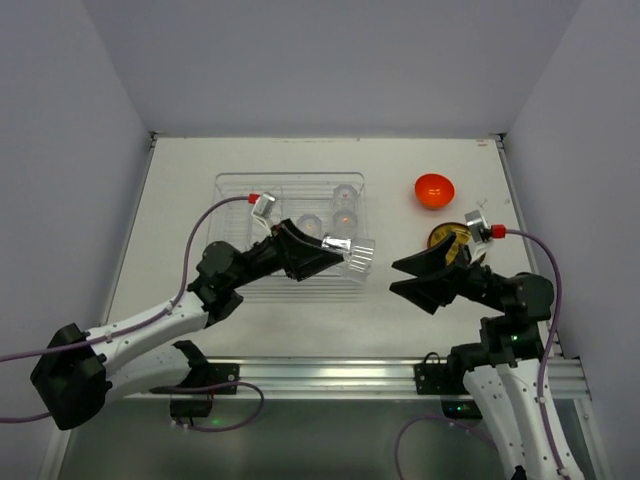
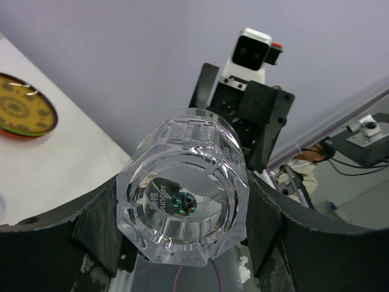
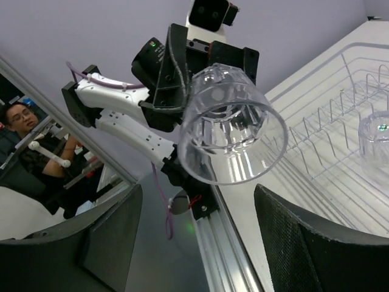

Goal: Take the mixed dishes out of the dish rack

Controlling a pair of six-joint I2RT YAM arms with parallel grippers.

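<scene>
One clear glass clamped sideways in the left gripper. Black fingers pressed against its faceted wall on both sides. Thick base turned back toward the wrist, open mouth pointing away from the palm. Hangs off the fingertips, lifted clear of the wire dividers.

Directly under and behind the left fingers: the dish rack, an open wire frame on the white table. The held glass is out over the rack's edge nearest the other arm. Beyond the left gripper, in the far part of the rack: more clear glasses, upright. Probably three, though glare makes the count unsure.

Right gripper spread wide, nothing between its fingers. Aimed straight at the mouth of the held glass, just short of the rim, not touching it.

Just behind the right gripper, partly hidden by it: a patterned yellow plate, flat on the table. Farther beyond the same gripper: a small glossy orange bowl, upright, apart from the plate and outside the rack.
</scene>
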